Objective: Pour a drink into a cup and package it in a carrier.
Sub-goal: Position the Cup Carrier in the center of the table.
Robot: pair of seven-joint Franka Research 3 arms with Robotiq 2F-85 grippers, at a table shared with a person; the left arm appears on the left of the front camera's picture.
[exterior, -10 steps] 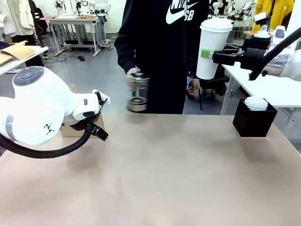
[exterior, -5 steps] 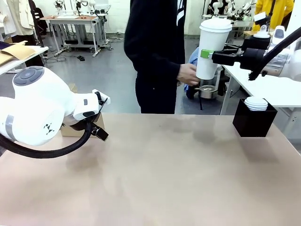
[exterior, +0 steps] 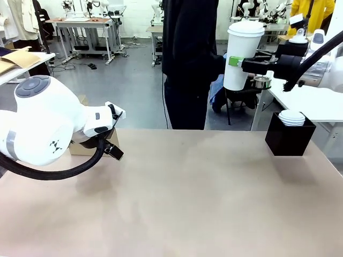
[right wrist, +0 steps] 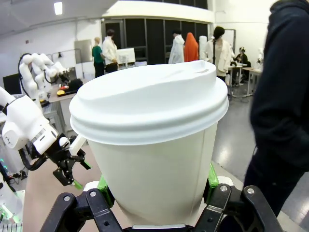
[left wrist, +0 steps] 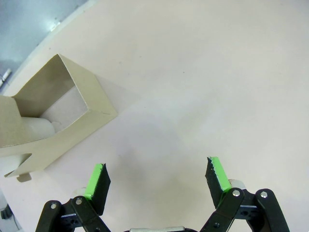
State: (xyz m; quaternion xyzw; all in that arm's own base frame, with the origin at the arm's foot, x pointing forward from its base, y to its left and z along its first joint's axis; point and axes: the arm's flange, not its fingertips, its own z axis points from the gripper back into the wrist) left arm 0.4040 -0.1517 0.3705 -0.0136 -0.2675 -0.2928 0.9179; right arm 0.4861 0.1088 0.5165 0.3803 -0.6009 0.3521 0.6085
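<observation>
The cup (exterior: 245,56), white paper with a white lid on it, is upright and high above the far right side of the table (exterior: 187,203). The right tool (exterior: 238,62) holds it, with its 2 green pads pressed on the cup's wall from opposite sides, on the lower half. Under it, at the table's right edge, stands a black box (exterior: 289,140) with a stack of white lids (exterior: 292,116).

The carrier (left wrist: 58,116), brown cardboard, rests on the left side of the table. In the front view the left arm partly hides it. The left tool (left wrist: 157,174) is wide, with nothing between its 2 fingers, and it points down at bare table near the carrier without touching it.

A person (exterior: 187,64) in dark clothes stands at the far side, just beside the cup.
</observation>
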